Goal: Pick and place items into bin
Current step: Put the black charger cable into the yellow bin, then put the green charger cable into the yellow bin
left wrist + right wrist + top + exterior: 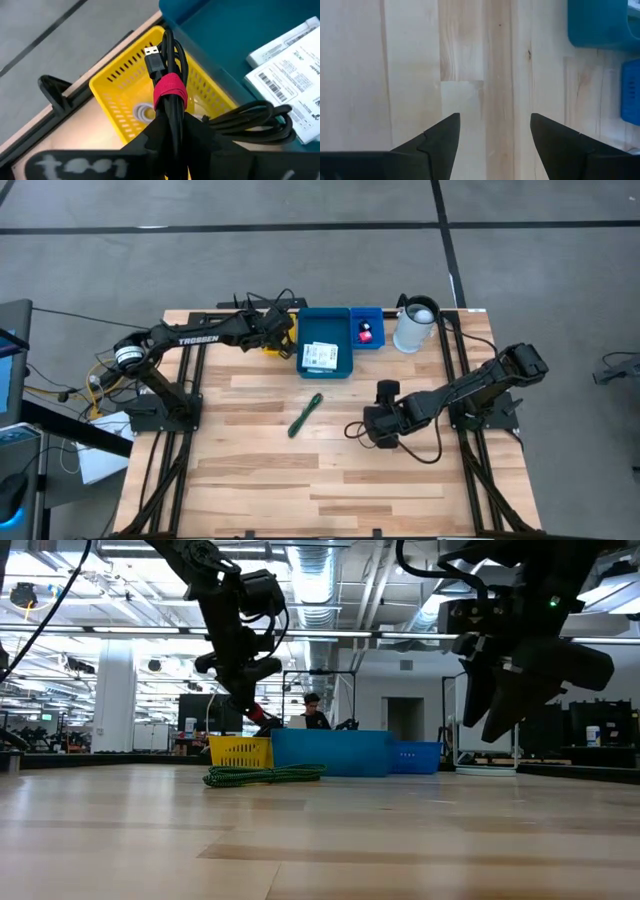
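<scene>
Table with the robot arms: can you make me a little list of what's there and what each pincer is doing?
left pincer: shut on the black-and-red cable, held over the yellow basket beside the teal bin
right pincer: open, holding nothing, over bare table
teal bin: white printed packets inside
small blue bin: pink round piece inside
green cable bundle: lying on the table, not yet binned
white jug: next to the small blue bin
</scene>
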Action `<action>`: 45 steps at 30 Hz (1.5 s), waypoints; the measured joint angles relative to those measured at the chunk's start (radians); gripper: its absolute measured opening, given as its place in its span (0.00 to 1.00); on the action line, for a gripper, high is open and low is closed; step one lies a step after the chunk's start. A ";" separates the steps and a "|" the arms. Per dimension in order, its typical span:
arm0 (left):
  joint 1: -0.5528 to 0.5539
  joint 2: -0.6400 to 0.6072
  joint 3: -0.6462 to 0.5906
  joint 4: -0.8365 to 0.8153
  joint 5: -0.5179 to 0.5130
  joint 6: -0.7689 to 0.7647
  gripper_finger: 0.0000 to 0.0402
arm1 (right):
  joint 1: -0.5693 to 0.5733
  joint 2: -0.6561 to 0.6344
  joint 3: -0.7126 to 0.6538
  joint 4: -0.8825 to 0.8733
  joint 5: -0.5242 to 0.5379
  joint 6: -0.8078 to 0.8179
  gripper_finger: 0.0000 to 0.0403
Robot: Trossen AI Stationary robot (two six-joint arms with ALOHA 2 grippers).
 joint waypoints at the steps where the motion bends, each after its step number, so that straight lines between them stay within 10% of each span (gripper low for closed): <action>1: 0.000 0.000 0.000 0.003 -0.001 0.002 0.09 | 0.000 0.000 0.000 0.003 0.000 0.000 0.58; 16: -0.014 0.000 0.000 0.005 -0.009 0.044 0.10 | 0.006 0.000 0.000 0.033 0.000 0.026 0.58; 32: -0.028 0.062 0.000 0.011 -0.061 0.070 0.33 | 0.006 0.000 0.001 0.061 0.001 0.025 0.58; 45: -0.056 0.011 0.000 -0.160 0.045 0.070 0.33 | 0.019 0.000 -0.035 0.389 0.005 -0.004 0.58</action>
